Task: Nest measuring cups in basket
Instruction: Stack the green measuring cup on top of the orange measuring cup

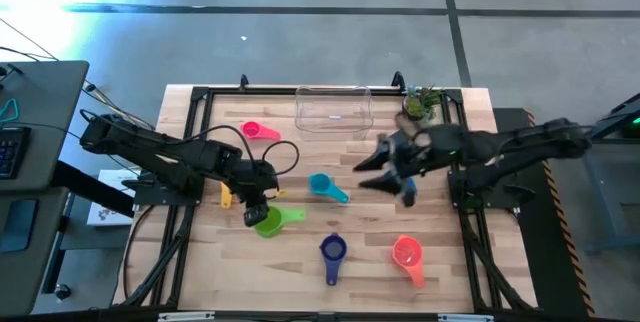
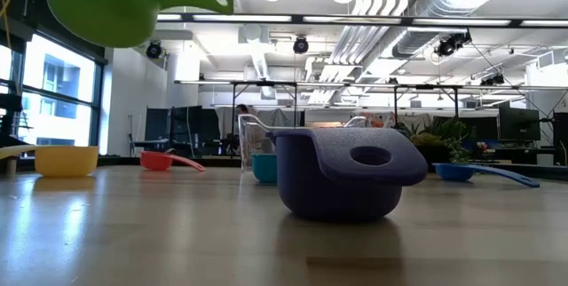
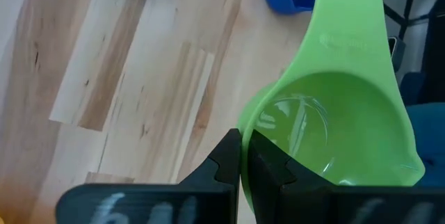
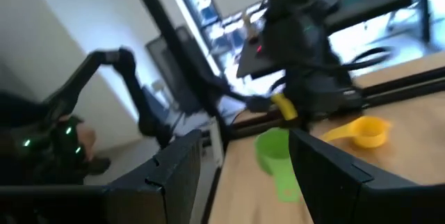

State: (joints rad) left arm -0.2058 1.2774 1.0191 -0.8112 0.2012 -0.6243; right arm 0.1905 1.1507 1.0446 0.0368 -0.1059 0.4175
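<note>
My left gripper [image 1: 256,212] is shut on a green measuring cup [image 1: 272,222], which hangs high over the table's near left part [image 2: 115,2]. My right gripper [image 1: 368,174] hovers open and empty over the table's middle right, its fingers pointing toward the left arm. Other measuring cups rest on their bottoms on the wood: pink [image 1: 258,130], teal [image 1: 325,187], blue-purple [image 1: 332,250], red [image 1: 408,254], and yellow [image 1: 226,194], half hidden by the left arm. The clear basket [image 1: 333,110] stands at the far edge. My left gripper pinches the green cup's rim wall [image 3: 261,123] on the side away from the handle [image 3: 348,15], one finger [image 3: 268,161] inside the bowl and one outside. The fingers slant down from the table's left. The cup is lifted clear, its handle pointing toward the table's right.
A small potted plant [image 1: 420,102] stands at the far right corner beside the basket. A black frame [image 1: 200,97] runs around the tabletop. Bare wood lies between the teal cup and the basket.
</note>
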